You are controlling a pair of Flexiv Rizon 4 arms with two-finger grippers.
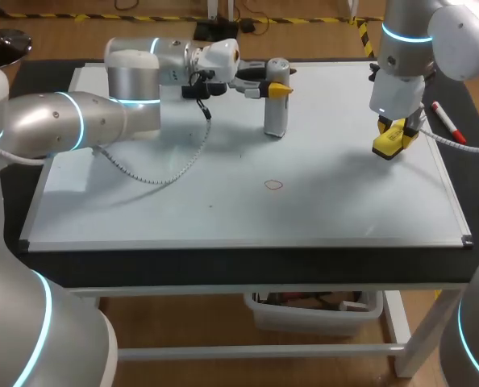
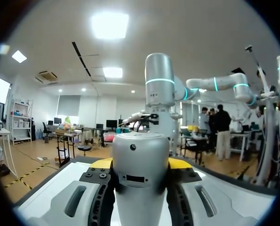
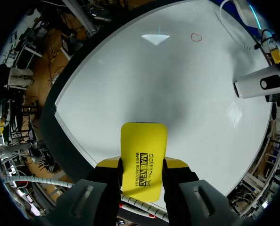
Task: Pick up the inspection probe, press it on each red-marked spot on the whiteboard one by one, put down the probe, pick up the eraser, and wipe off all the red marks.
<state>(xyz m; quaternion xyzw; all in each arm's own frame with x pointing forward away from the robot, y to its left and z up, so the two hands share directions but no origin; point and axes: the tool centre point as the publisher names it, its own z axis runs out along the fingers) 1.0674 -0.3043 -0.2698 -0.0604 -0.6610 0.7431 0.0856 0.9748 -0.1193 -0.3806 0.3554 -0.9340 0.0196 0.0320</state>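
Head view: the whiteboard point(image 1: 223, 201) lies flat on the table point(image 1: 239, 264) and bears one small red mark point(image 1: 273, 185) near its middle. The left gripper point(image 1: 276, 87), reaching in from the left, is clamped on the inspection probe point(image 1: 276, 117), which stands upright at the far middle of the board, well beyond the mark; contact between its lower end and the board cannot be confirmed. A coiled cable point(image 1: 155, 179) hangs from the left arm onto the board. The right gripper point(image 1: 397, 129) grips the yellow eraser point(image 1: 387, 147) over the far right part of the board. A marker pen point(image 1: 447, 121) lies on the table just right of the board. Left wrist view: the left gripper point(image 2: 140, 165) has both yellow fingertips point(image 2: 101, 163) pressed against opposite sides of the inspection probe point(image 2: 140, 174), over the whiteboard point(image 2: 69, 176). Right wrist view: the right gripper point(image 3: 143, 167) is closed on the eraser point(image 3: 144, 155) from two sides, the eraser projecting ahead over the whiteboard point(image 3: 144, 80); whether it touches the surface cannot be told. The red mark point(image 3: 196, 36) lies well ahead, and the inspection probe point(image 3: 260, 85) shows off to one side.
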